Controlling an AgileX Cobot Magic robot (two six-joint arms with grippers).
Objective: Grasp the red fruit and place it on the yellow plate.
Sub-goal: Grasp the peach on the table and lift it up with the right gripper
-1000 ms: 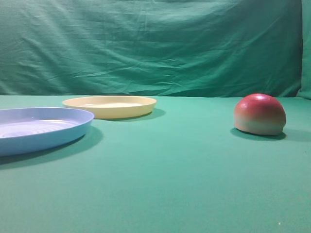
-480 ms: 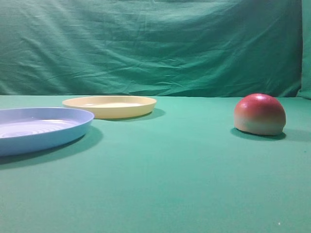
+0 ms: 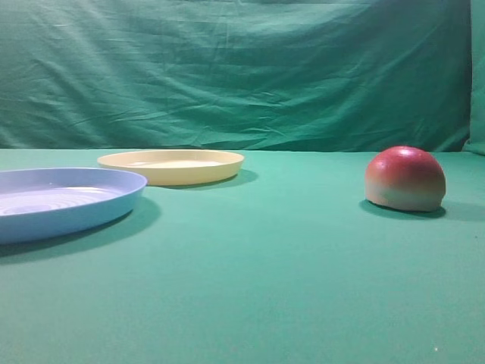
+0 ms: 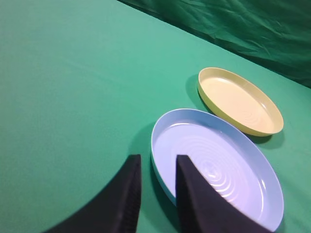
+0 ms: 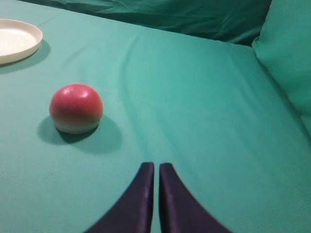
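The red fruit [image 3: 405,178] sits dome-up on the green cloth at the right, alone and untouched. In the right wrist view the red fruit [image 5: 76,108] lies ahead and to the left of my right gripper [image 5: 156,165], whose dark fingers are shut together on nothing. The yellow plate [image 3: 174,176] rests empty at the back left, and its rim [image 5: 29,48] shows at the right wrist view's far left. My left gripper [image 4: 157,158] hangs open above the near rim of a light blue plate, with the yellow plate [image 4: 228,116] beyond it. Neither gripper shows in the exterior view.
A light blue plate [image 3: 91,212] lies empty at the front left, closer than the yellow one; in the left wrist view its rim [image 4: 160,165] runs between my fingers. A green cloth backdrop [image 3: 242,76] closes the rear and right side.
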